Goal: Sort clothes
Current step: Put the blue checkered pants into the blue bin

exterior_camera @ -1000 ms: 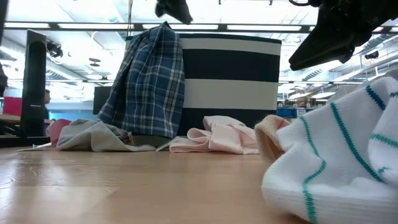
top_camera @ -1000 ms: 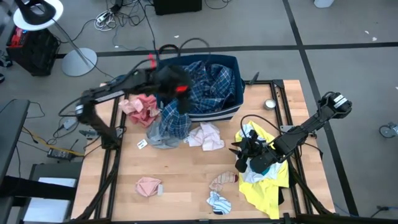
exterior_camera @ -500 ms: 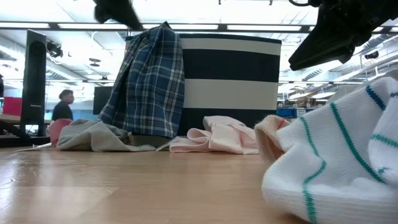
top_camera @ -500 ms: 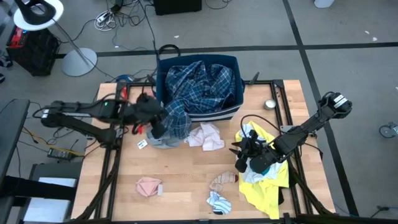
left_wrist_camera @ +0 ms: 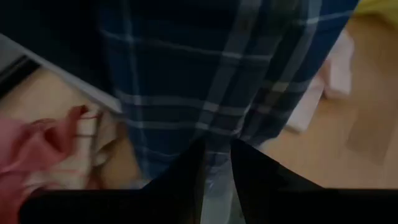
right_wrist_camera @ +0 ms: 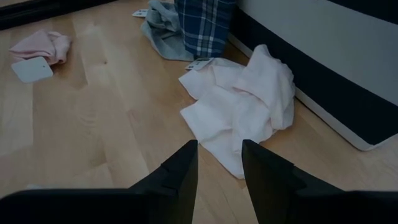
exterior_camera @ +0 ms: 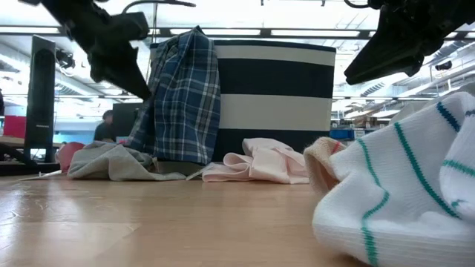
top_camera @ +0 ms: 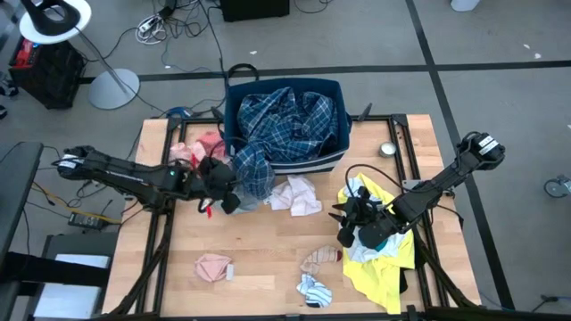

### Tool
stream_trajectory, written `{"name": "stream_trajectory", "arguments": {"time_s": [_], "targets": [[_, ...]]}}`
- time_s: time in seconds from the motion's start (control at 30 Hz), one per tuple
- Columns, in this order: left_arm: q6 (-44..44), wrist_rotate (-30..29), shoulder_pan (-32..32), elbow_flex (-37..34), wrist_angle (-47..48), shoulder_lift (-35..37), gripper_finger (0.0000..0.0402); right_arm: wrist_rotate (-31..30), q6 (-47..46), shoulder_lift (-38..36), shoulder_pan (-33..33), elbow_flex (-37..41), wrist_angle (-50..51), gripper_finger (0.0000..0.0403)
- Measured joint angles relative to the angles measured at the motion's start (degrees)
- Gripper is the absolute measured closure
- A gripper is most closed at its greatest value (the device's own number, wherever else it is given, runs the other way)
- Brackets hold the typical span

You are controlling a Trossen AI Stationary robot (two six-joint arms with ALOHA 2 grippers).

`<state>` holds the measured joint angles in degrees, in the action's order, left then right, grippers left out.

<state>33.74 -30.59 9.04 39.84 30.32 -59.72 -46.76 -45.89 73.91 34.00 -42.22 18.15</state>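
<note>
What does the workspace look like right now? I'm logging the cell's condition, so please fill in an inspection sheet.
Surface: wooden table, garments scattered.
Job's things: blue plaid shirt spilling from the navy bin; pale pink garment; yellow shirt; striped white piece; small pink piece.
Clutter: white tag, round metal object.
Grippers: left gripper open beside the hanging plaid; right gripper open, empty, over the yellow shirt.
Cables: loose on the floor.
Surroundings: lamp, a distant person.
</note>
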Motion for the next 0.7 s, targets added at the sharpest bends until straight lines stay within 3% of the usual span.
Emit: {"name": "stream_trajectory", "arguments": {"time_s": [0.3,0.43,0.7], "targets": [[-0.29,2.20,-0.02,-9.77,-19.77,0.00,0.0333,-0.02,-0.02,0.16,0.00,0.02,-0.01,0.0277],[-3.26,2.91,-0.41,-10.30,-26.26,0.00,0.0388,-0.04,-0.02,0.16,0.00,0.02,-0.03,0.0277],[-10.53,6.85,-1.18,-9.86,-40.01,0.00,0.0400,-0.04,-0.45,0.16,0.00,0.02,-0.04,0.0277]]}}
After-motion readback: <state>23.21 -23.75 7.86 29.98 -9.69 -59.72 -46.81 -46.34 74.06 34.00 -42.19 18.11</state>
